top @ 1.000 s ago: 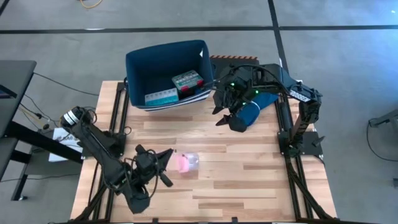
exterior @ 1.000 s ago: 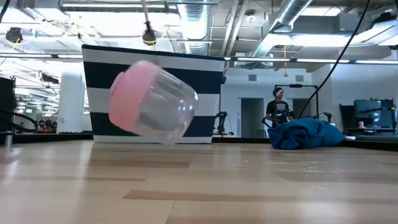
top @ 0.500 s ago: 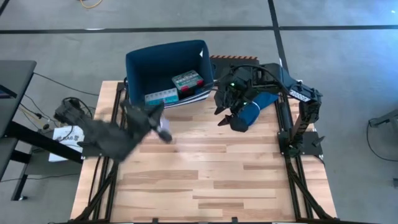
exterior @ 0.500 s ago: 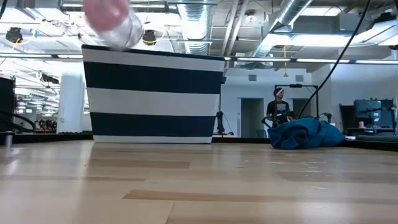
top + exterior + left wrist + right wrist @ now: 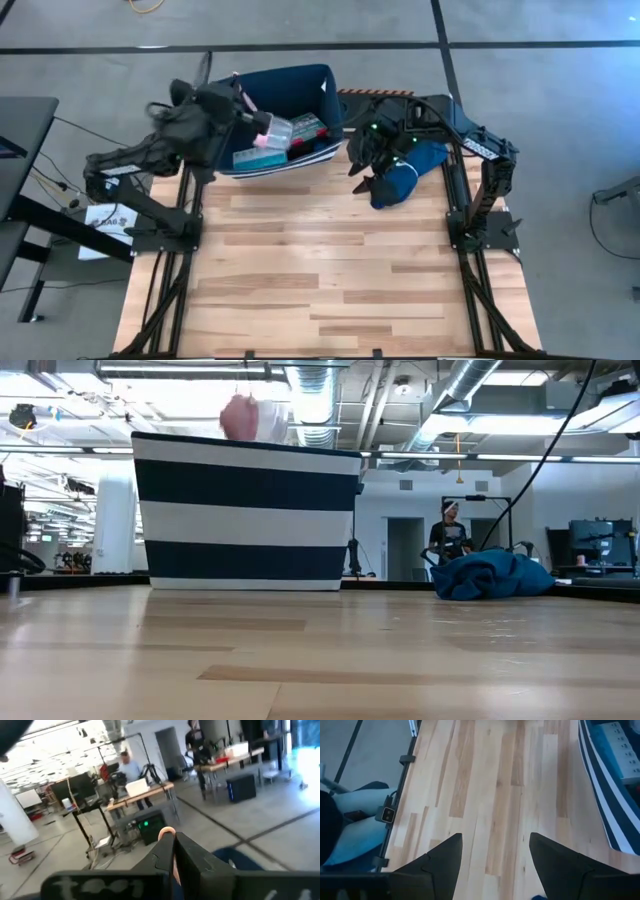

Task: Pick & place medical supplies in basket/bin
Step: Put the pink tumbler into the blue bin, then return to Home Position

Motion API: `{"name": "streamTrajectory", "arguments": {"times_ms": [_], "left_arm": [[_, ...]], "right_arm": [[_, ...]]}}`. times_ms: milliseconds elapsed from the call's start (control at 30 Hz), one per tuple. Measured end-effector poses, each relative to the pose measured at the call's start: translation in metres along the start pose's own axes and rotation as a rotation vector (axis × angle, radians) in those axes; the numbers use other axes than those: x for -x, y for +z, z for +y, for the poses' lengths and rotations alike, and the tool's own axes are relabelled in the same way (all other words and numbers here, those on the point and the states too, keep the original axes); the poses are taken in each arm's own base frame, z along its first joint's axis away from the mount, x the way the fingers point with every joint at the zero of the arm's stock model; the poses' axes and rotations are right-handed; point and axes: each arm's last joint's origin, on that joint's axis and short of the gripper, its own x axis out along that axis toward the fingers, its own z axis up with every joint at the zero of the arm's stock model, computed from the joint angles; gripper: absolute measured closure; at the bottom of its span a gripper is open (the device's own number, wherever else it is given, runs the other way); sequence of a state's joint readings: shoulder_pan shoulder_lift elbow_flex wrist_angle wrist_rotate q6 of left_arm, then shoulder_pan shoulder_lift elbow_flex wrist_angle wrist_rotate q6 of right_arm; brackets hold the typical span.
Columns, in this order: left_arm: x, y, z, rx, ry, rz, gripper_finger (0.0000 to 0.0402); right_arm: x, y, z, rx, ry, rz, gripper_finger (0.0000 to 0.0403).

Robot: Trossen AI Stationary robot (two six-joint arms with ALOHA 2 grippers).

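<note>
High view: the left gripper [image 5: 252,118] hangs over the left part of the navy bin [image 5: 222,95], clenched on a clear jar with a pink lid [image 5: 271,130] that sits above the bin's opening. Inside the bin lie a teal first-aid box [image 5: 309,127] and a white-and-blue pill strip [image 5: 246,156]. From table level the pink lid [image 5: 243,417] shows just above the rim of the striped bin wall [image 5: 247,520]. The right gripper [image 5: 362,180] waits at the bin's right side, next to a blue cloth [image 5: 405,176]; its 2 fingers [image 5: 436,857] stand spread apart over bare wooden table [image 5: 485,795], holding nothing.
</note>
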State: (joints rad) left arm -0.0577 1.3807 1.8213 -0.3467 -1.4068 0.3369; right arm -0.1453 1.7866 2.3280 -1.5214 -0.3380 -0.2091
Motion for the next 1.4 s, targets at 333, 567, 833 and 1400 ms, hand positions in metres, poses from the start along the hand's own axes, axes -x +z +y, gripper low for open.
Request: {"name": "streamTrajectory", "arguments": {"times_ms": [333, 567, 833, 1400], "left_arm": [[-0.04, -0.076, -0.021, -0.118, -0.209, 0.272, 0.0394], [-0.055, -0.081, -0.019, -0.107, -0.362, 0.338, 0.034], [-0.048, -0.06, -0.001, -0.187, -0.302, 0.274, 0.0283], [0.049, -0.101, 0.125, -0.1, -0.78, 0.323, 0.029]], "right_arm": [[0.0, 0.0, 0.0, -0.015, 0.001, 0.0, 0.0178], [0.0, 0.0, 0.0, -0.028, -0.007, 0.002, 0.0178], [0.013, -0.009, -0.002, -0.059, -0.198, 0.058, 0.0178], [0.1, -0.109, 0.028, 0.251, 0.192, -0.279, 0.0178]]}}
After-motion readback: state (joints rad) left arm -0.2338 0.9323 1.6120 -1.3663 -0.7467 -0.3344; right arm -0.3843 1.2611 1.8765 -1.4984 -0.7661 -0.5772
